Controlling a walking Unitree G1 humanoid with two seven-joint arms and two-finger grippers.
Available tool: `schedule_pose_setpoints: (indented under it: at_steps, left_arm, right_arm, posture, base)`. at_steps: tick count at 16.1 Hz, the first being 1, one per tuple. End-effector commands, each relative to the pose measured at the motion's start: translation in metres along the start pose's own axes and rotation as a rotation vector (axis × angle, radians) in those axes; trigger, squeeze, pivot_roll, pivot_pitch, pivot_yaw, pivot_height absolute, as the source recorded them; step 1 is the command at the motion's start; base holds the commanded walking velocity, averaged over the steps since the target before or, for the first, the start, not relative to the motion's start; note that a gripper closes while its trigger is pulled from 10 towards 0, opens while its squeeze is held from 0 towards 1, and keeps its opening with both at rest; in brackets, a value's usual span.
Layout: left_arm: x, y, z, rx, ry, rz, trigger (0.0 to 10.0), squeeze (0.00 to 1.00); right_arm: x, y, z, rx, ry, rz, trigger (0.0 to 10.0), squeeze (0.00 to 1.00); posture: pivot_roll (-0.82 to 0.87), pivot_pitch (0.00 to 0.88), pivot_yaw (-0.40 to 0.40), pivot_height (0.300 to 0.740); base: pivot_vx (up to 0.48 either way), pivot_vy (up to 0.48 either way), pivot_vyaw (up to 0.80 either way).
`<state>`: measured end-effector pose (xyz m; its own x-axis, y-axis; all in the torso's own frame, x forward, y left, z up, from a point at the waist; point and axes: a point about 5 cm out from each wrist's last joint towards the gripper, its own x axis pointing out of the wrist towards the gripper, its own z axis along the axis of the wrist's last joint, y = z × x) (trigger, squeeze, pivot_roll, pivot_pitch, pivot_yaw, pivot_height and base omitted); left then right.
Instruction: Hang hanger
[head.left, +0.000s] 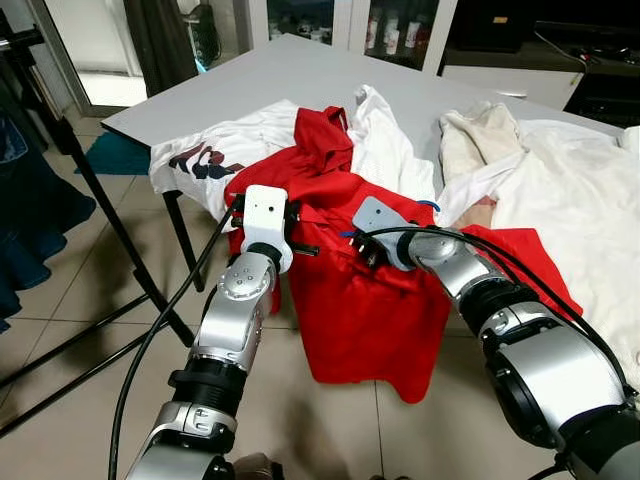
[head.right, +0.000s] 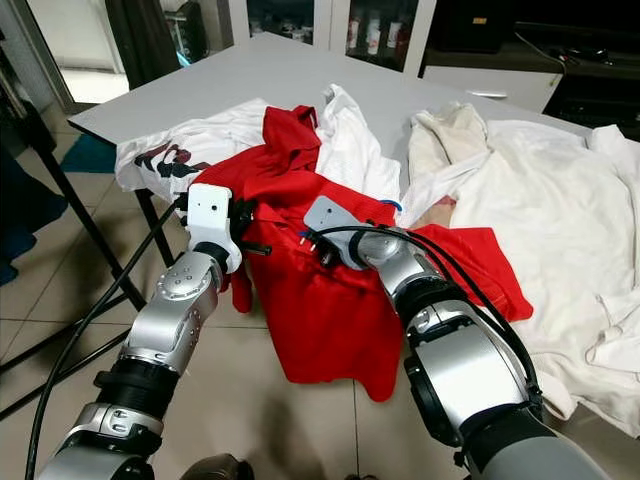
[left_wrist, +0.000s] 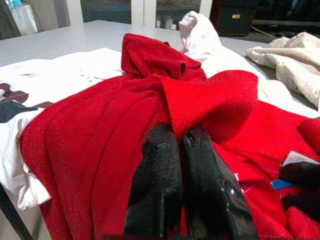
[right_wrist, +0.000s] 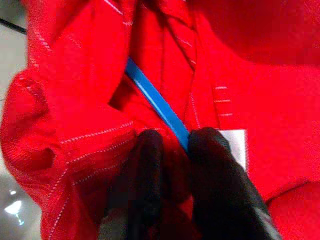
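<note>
A red shirt (head.left: 350, 290) lies over the near edge of the grey table (head.left: 280, 80), its lower part hanging toward the floor. My left gripper (left_wrist: 175, 132) is shut on a fold of the red fabric at the shirt's left side, beside the collar (left_wrist: 150, 55). My right gripper (right_wrist: 175, 137) reaches into the middle of the shirt and is partly open at a thin blue hanger (right_wrist: 155, 100), whose bar runs to the right fingertip among the red folds. A small piece of blue (head.left: 430, 205) pokes out near the white cloth. Most of the hanger is buried in fabric.
A white T-shirt with a dark print (head.left: 215, 150) lies left of the red shirt. White and cream garments (head.left: 560, 190) cover the table's right side. Black rack legs (head.left: 110, 220) and dark blue clothing (head.left: 30, 200) stand to the left on the tiled floor.
</note>
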<state>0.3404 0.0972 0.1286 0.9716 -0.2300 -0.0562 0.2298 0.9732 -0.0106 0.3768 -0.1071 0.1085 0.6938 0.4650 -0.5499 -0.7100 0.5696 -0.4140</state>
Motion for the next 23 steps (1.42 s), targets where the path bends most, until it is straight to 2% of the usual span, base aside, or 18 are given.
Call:
schedule_pose_setpoints:
  at_steps: [1, 4, 7, 10, 15, 17, 20, 21, 23]
  left_arm:
    - [0.002, -0.002, 0.009, 0.014, -0.026, -0.010, 10.0, 0.00]
    - [0.001, -0.002, 0.008, 0.014, -0.025, -0.010, 10.0, 0.00]
    - [0.001, -0.002, 0.008, 0.013, -0.026, -0.008, 10.0, 0.00]
    - [0.002, -0.001, 0.008, 0.013, -0.023, 0.004, 10.0, 0.00]
    - [0.004, 0.000, 0.010, 0.016, -0.026, 0.001, 10.0, 0.00]
    - [0.005, -0.003, 0.010, 0.015, -0.026, -0.008, 10.0, 0.00]
    - [0.005, -0.005, 0.011, 0.012, -0.029, -0.012, 10.0, 0.00]
    - [0.005, -0.004, 0.011, 0.012, -0.029, -0.011, 10.0, 0.00]
    - [0.004, -0.004, 0.010, 0.010, -0.030, -0.006, 10.0, 0.00]
  right_arm:
    - [-0.003, -0.004, -0.015, 0.071, 0.067, -0.043, 0.0, 0.00]
    - [-0.011, -0.026, -0.012, 0.177, 0.043, -0.172, 0.0, 0.00]
    - [-0.021, -0.042, -0.015, 0.214, 0.029, -0.262, 0.0, 0.00]
    - [-0.026, -0.046, -0.022, 0.192, 0.023, -0.237, 0.0, 0.00]
    - [-0.033, -0.044, -0.019, 0.097, -0.103, -0.120, 0.0, 0.00]
    - [-0.029, -0.039, -0.004, 0.067, -0.175, -0.105, 10.0, 0.00]
    - [-0.021, -0.032, 0.009, 0.057, -0.197, -0.110, 10.0, 0.00]
    - [-0.019, -0.030, 0.011, 0.051, -0.194, -0.105, 10.0, 0.97]
    - [-0.015, -0.025, 0.012, 0.021, -0.159, -0.094, 10.0, 1.00]
  posture:
    - [0.15, 0.012, -0.010, 0.740]
    - [0.15, 0.012, -0.010, 0.740]
    - [0.15, 0.012, -0.010, 0.740]
    - [0.15, 0.011, -0.007, 0.740]
    - [0.13, 0.010, -0.001, 0.740]
    - [0.13, 0.008, -0.001, 0.740]
    - [0.14, 0.007, -0.008, 0.740]
    - [0.14, 0.006, -0.009, 0.740]
    - [0.15, 0.006, -0.013, 0.740]
  base:
    - [0.000, 0.000, 0.00]
    - [0.000, 0.000, 0.00]
    - [0.000, 0.000, 0.00]
    - [0.000, 0.000, 0.00]
    - [0.000, 0.000, 0.00]
    - [0.000, 0.000, 0.00]
    - [0.000, 0.000, 0.00]
    - [0.000, 0.000, 0.00]
    - [0.000, 0.000, 0.00]
